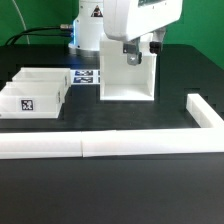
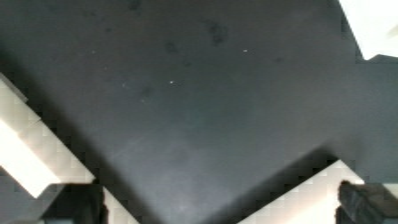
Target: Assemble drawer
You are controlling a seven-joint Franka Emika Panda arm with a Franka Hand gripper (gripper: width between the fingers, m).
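The drawer's large white housing stands upright mid-table with its open side toward the camera. Two small white open-topped trays with black-and-white tags lie one behind the other at the exterior view's left. My gripper hangs over the table in front of the housing. In the wrist view my gripper is open, with one dark finger at each lower corner. The dark table surface and parts of the white bars show between them. White parts show at the frame's sides. Nothing is held.
Long low white bars form an L along the front and the exterior view's right. The marker board lies flat between the trays and the housing. The arm's white base stands behind.
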